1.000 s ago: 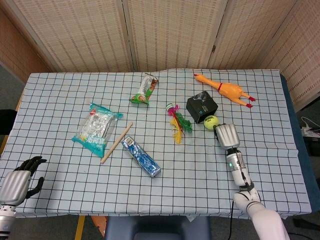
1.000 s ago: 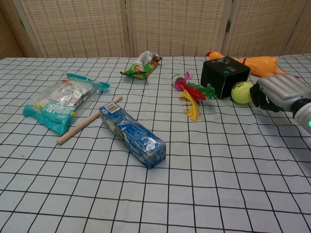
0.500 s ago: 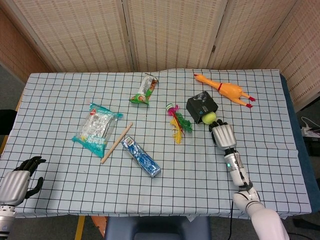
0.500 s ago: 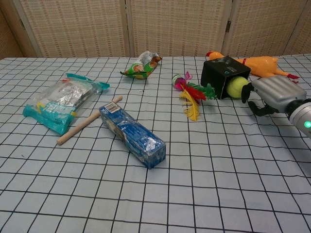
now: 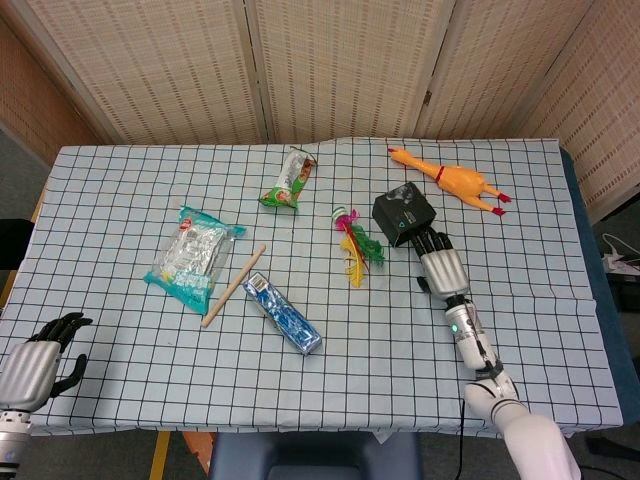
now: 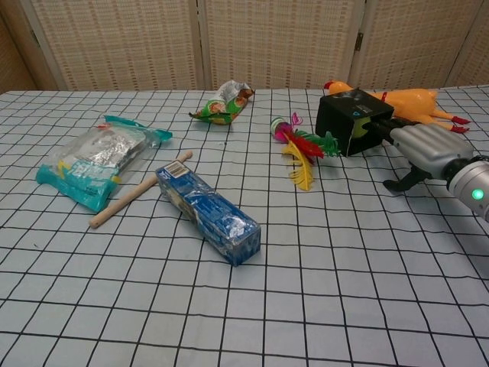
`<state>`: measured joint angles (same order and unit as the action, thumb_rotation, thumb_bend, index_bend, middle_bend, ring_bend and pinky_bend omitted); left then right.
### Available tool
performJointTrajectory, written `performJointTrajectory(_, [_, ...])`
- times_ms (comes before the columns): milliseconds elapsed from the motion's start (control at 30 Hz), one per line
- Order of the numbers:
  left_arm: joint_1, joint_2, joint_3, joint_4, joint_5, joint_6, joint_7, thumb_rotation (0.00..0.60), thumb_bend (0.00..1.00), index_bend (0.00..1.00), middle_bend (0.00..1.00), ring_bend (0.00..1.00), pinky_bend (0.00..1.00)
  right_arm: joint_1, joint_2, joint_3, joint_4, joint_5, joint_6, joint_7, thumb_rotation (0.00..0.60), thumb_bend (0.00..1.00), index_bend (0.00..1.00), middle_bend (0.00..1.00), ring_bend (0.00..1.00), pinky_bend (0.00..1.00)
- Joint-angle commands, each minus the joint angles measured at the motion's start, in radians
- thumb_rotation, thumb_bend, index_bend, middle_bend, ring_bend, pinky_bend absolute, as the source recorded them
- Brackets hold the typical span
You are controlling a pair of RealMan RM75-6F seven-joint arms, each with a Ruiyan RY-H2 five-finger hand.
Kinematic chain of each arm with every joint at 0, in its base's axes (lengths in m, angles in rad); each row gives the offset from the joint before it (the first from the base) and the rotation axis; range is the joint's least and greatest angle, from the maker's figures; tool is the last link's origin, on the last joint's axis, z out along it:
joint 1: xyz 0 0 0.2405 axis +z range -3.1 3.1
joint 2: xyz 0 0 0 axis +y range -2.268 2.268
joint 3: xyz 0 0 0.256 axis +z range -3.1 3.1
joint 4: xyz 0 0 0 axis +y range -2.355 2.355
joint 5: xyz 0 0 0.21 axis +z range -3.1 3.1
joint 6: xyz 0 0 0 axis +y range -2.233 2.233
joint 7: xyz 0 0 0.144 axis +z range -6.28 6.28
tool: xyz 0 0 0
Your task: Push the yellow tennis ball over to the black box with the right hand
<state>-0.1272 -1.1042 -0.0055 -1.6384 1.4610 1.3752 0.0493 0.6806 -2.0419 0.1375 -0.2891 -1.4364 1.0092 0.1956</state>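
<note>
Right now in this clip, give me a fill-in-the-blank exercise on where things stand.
1. The yellow tennis ball is inside the black ____.
2. The ____ hand reaches toward the black box.
3. The rubber chicken lies ____ the box, farther from the robot.
4. The wooden stick lies between the clear snack bag and the ____ carton.

Missing words: box; right; behind; blue

My right robot hand is ribbed silver with black fingers, green wrist light, white forearm; left robot hand matches, silver-backed.
</note>
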Motion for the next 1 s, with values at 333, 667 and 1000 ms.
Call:
performJointTrajectory(333, [0.001, 0.003, 0.001, -0.001, 0.003, 0.001, -0.006, 0.6, 0.5, 0.24, 0.15, 0.17, 0.43, -0.022, 0.022, 0.024, -0.072, 0.022, 0.067, -0.055, 0.6, 0.05, 0.05, 0.01, 0.0, 0.09])
performJointTrajectory(667, [0.004, 0.008, 0.005, -0.007, 0.018, 0.011, -0.018, 0.6, 0.5, 0.24, 0.15, 0.17, 0.43, -0.124, 0.166, 0.022, -0.392, 0.011, 0.271, -0.253, 0.6, 0.06, 0.47, 0.31, 0.19, 0.39])
performJointTrajectory(1000, [0.01, 0.017, 0.008, -0.013, 0.036, 0.027, -0.036, 0.6, 0.5, 0.24, 0.15, 0.17, 0.43, -0.289, 0.443, -0.036, -0.935, -0.021, 0.461, -0.496, 0.6, 0.06, 0.64, 0.5, 0.36, 0.53])
